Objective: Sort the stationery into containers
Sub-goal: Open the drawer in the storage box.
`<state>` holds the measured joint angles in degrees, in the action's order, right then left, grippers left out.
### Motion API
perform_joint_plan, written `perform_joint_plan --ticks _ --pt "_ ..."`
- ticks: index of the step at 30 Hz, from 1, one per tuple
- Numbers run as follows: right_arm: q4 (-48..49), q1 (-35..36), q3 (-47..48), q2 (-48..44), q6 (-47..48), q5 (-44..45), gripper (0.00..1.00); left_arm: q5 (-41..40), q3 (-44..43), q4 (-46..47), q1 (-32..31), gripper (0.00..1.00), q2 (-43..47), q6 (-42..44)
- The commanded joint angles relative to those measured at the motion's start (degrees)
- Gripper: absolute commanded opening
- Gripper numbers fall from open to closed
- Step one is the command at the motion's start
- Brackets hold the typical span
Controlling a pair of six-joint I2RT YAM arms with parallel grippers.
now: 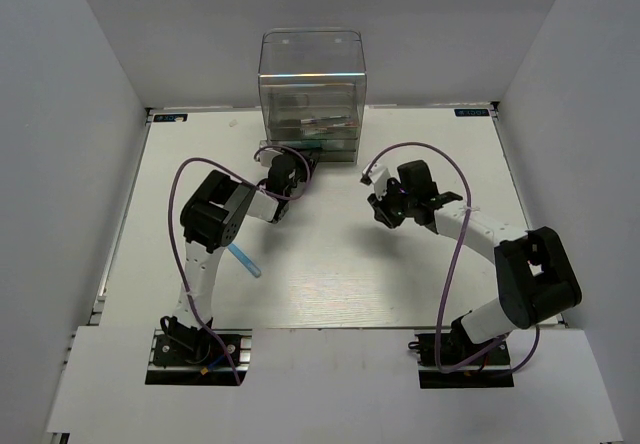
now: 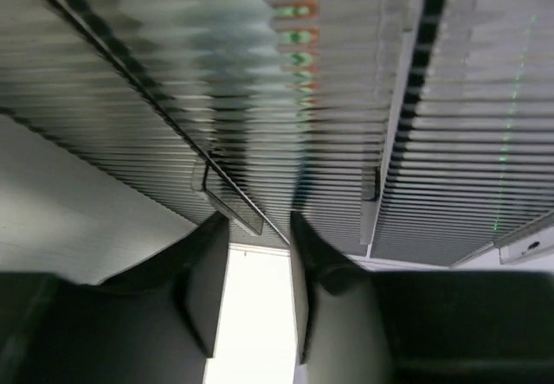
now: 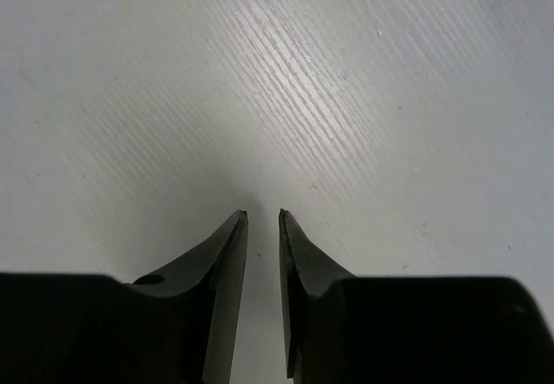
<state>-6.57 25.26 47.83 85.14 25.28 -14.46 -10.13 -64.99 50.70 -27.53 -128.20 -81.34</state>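
Observation:
The clear plastic cabinet (image 1: 312,84) stands at the back centre, and thin pens (image 1: 327,121) lie in one of its drawers. My left gripper (image 1: 293,167) is at the front of the bottom drawers. In the left wrist view its jaws (image 2: 258,220) stand apart against the ribbed drawer fronts (image 2: 260,99), with a small handle tab (image 2: 232,209) at the left fingertip. Orange and green shapes (image 2: 293,21) show blurred through the plastic. A light-blue marker (image 1: 243,260) lies on the table beside the left arm. My right gripper (image 1: 383,211) (image 3: 263,214) is empty over bare table, its jaws a narrow gap apart.
White walls close in the table on the left, right and back. The purple cables of both arms loop above the table (image 1: 330,284). The arm bases are bolted at the near edge.

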Motion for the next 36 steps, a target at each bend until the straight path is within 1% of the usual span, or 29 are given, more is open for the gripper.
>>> perform_joint_plan --ticks 1,2,5,8,9,12,14,16,17,18,19,24,26,28,29,32,36 --pt "1.0 -1.1 1.4 -0.7 -1.1 -1.5 0.27 -2.5 -1.1 0.3 0.5 0.41 0.3 0.0" --pt "1.0 -1.1 1.7 -0.6 -1.1 -1.7 0.27 -2.5 -0.5 0.3 0.5 0.36 -0.2 0.0" --pt "0.7 -1.5 2.2 -0.3 -1.0 -2.2 0.27 -2.5 0.0 1.9 1.0 0.3 -0.7 0.0" --pt "0.7 -1.8 2.2 0.2 -1.1 -2.8 0.27 -3.1 0.0 2.5 1.0 0.28 -1.3 0.0" --pt "0.5 -2.0 2.1 0.1 -1.1 -2.9 0.27 -3.1 0.0 2.5 1.0 0.24 -1.3 0.0" --pt "0.7 -2.0 2.5 0.3 -1.0 -2.9 0.27 -3.1 0.0 2.5 1.0 0.18 -1.3 0.0" --pt "0.6 -2.0 2.6 0.5 -1.1 -3.2 0.27 -3.1 0.6 2.5 1.0 0.16 -1.3 0.0" --pt "0.5 -2.0 3.0 0.5 -1.0 -3.5 0.27 -3.1 1.2 2.5 1.0 0.09 -0.7 0.0" --pt "0.5 -2.0 3.0 0.6 -0.9 -3.5 0.27 -3.1 1.8 3.0 1.0 0.07 -0.7 0.0" --pt "0.4 -2.0 3.3 0.7 -1.0 -3.5 0.27 -3.1 1.8 3.0 1.0 0.02 -0.7 0.0" --pt "0.4 -2.0 3.3 0.9 -1.0 -3.7 0.27 -3.1 2.5 3.5 1.0 0.0 0.0 0.0" --pt "0.1 -2.0 4.1 1.5 -0.8 -4.3 0.28 -1.1 6.3 5.8 0.5 0.0 1.2 0.0" --pt "0.0 -2.0 4.7 1.9 -0.8 -4.6 0.3 -0.2 8.0 5.8 -0.1 0.0 1.7 0.0" --pt "-0.4 -1.9 5.4 2.3 -0.9 -4.9 0.34 0.6 9.7 5.8 -0.7 0.0 3.1 0.5" --pt "-0.4 -1.9 5.7 2.5 -0.8 -5.1 0.34 1.3 10.2 5.8 -0.7 0.0 3.1 0.5" --pt "-1.3 -1.7 6.5 2.8 -0.8 -5.4 0.38 1.3 12.9 6.3 -1.8 0.0 5.1 0.5" --pt "-1.8 -1.6 7.4 2.8 -0.7 -5.7 0.39 1.3 15.2 4.7 -2.4 0.0 8.0 0.5"
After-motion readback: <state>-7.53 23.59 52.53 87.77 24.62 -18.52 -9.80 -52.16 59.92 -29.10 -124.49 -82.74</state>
